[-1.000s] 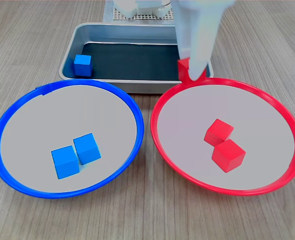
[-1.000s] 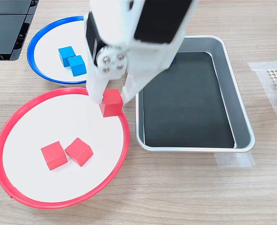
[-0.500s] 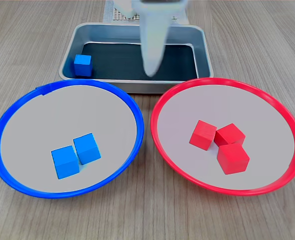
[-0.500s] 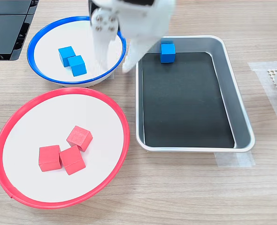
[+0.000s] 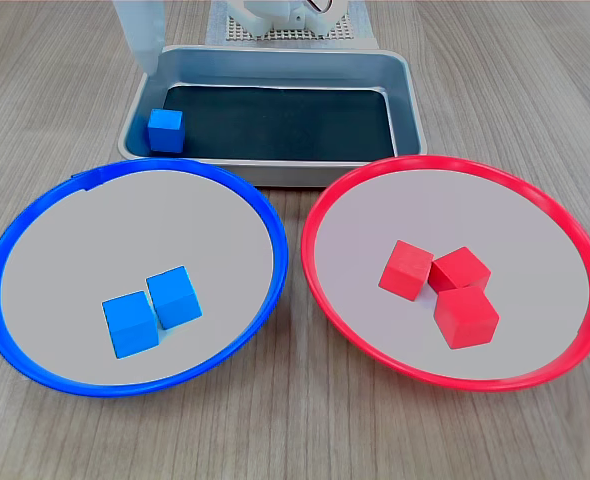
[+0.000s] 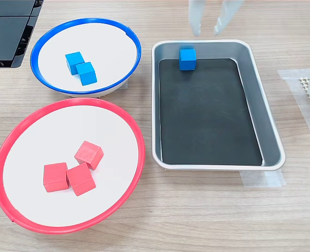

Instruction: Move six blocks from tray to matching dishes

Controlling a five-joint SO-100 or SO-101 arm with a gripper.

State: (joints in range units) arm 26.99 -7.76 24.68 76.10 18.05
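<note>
On a wood-grain tabletop (image 5: 535,90), nearest the first exterior view's camera, sit two round plates side by side: the blue-rimmed dish (image 5: 35,235) on the first exterior view's left and the red-rimmed dish (image 5: 565,230) on its right, their rims close together but apart. Two blue cubes (image 5: 152,310) rest edge to edge on the blue-rimmed dish's pale centre; in the second exterior view that pair (image 6: 81,68) lies toward the far left of the table. Three red cubes (image 5: 440,292) cluster in contact on the red-rimmed dish, seen again in the second exterior view (image 6: 72,168) low on the plate's floor. Behind both dishes stands the metal tray (image 5: 400,100), its dark floor holding one last blue cube (image 5: 165,131) in the corner at the first exterior view's left; the second exterior view shows this cube (image 6: 187,58) against the tray's far short wall (image 6: 202,44). Farthest back, above that corner, hangs the white gripper (image 6: 208,23), blurred, its two fingers (image 6: 195,18) spread with a clear gap between them, holding nothing and clear of the cube. In the first exterior view only one pale finger (image 5: 143,35) shows at the top edge. A strip of clear tape (image 6: 262,178) lies just beside the tray's near wall.
</note>
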